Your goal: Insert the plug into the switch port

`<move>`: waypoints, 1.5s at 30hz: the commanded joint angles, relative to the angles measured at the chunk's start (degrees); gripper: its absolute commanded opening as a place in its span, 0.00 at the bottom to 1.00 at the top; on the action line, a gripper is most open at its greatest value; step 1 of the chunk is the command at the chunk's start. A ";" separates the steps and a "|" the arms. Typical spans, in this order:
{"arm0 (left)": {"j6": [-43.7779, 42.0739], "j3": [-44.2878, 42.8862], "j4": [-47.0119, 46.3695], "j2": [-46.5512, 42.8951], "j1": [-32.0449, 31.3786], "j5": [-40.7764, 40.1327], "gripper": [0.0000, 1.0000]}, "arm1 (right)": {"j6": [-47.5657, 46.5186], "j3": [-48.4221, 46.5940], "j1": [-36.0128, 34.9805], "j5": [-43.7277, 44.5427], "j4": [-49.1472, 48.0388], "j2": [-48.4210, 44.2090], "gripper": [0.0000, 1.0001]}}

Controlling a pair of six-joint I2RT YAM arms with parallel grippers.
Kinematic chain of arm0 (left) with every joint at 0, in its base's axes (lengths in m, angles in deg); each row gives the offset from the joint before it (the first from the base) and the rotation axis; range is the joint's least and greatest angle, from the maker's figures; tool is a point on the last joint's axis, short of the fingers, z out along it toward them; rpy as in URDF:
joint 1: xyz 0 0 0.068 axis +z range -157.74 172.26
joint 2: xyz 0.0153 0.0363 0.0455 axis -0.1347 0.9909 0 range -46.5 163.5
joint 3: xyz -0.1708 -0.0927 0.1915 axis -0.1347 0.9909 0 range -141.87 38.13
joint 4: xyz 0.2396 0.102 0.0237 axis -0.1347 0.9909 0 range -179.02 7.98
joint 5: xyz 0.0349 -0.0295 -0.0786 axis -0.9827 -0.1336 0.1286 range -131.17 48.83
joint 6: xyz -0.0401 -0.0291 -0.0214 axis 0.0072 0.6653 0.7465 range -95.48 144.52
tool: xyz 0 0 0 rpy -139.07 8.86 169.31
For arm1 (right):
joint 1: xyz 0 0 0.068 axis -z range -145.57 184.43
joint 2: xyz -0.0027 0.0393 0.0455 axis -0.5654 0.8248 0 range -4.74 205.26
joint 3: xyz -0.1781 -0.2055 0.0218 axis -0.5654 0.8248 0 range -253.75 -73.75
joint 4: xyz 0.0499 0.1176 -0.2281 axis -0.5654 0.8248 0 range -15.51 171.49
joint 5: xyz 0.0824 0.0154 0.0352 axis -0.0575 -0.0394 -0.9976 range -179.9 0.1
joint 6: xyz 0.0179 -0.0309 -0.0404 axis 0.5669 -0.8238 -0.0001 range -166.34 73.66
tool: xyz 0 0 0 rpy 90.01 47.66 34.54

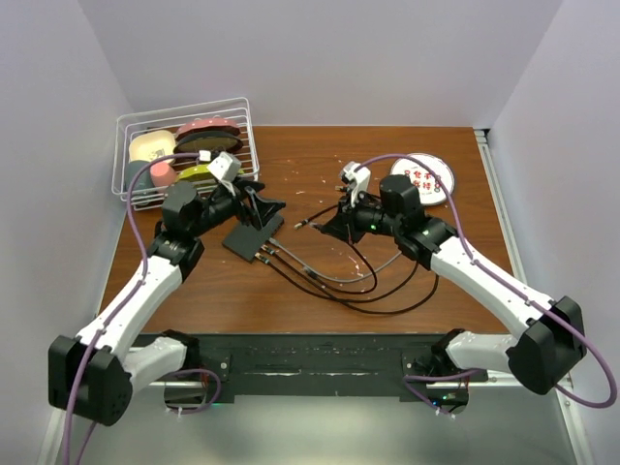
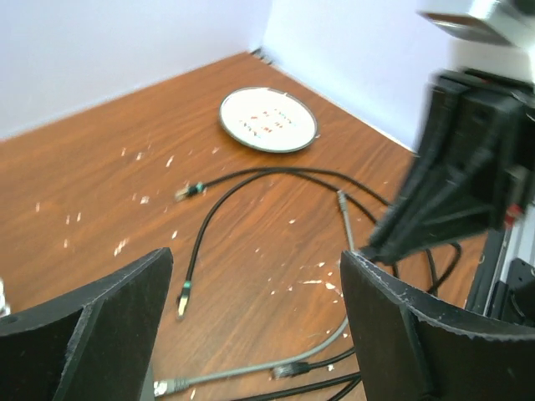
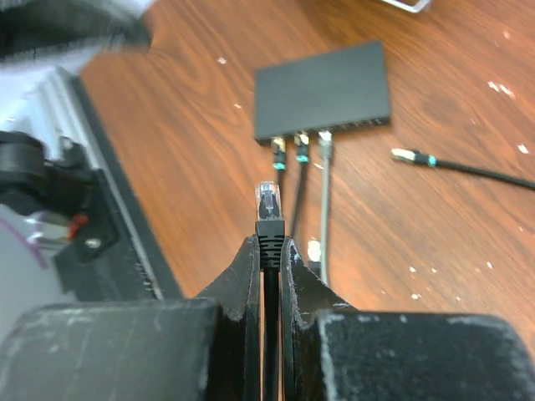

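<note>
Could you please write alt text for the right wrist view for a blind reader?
The right end effector pinches a black cable just behind its clear plug, aimed at the black switch on the wooden table. Three cables sit plugged into the switch's near edge; a loose plug lies beside them.

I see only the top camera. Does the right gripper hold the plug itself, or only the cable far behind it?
Observer: The right gripper is shut on the black rear end of the plug. The plug's clear tip sticks out past the fingertips.
Operator: Good. How does the port side of the switch look from there?
Observer: The port edge of the switch faces the plug. Three cables are plugged in side by side, two black and one grey. The held plug points roughly at that edge, a little left of them.
</note>
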 commanded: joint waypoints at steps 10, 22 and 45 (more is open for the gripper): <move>12.51 8.70 -17.83 20.88 14.72 4.78 0.84 | -1.47 11.79 -2.15 13.16 -23.55 9.19 0.00; 10.13 8.96 -19.34 29.50 18.15 -6.46 0.84 | -0.77 4.76 -5.93 17.29 -32.87 29.05 0.00; 13.21 3.34 -21.36 43.39 19.73 -3.14 0.82 | -2.79 3.78 -12.61 27.48 -49.20 43.56 0.00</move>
